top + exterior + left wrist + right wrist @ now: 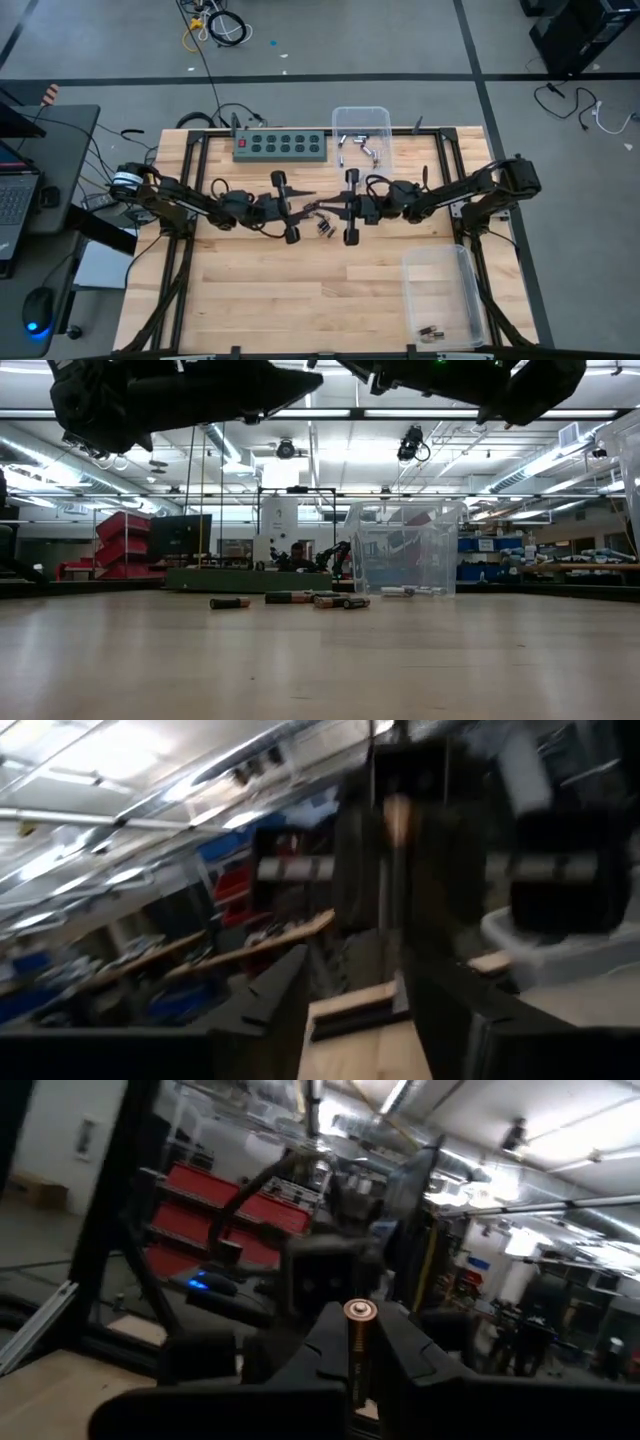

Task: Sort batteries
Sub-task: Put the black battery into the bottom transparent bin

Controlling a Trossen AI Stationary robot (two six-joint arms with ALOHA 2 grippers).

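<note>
Both grippers meet above the middle of the table. My right gripper (332,207) (357,1365) is shut on a dark battery (358,1342) with a copper-coloured end. My left gripper (306,204) (360,1020) faces it from the table's left, fingers open, nothing between them. Several more batteries (325,228) (290,600) lie on their sides on the wood just nearer than the grippers. A few batteries (432,333) lie in the clear bin (470,300) at the near right. My right gripper pinches the battery's body (357,1358) between its two fingers, coming level from the table's right. The battery lies across the fingers, its round copper-coloured end (360,1312) sticking out past them. It is lifted clear of the table.
A green power strip (282,146) lies at the far edge, left of a second clear bin (385,125) that holds batteries. The wood toward the near edge is bare. A laptop (15,200) and a mouse (36,325) sit on a side desk to the left.
</note>
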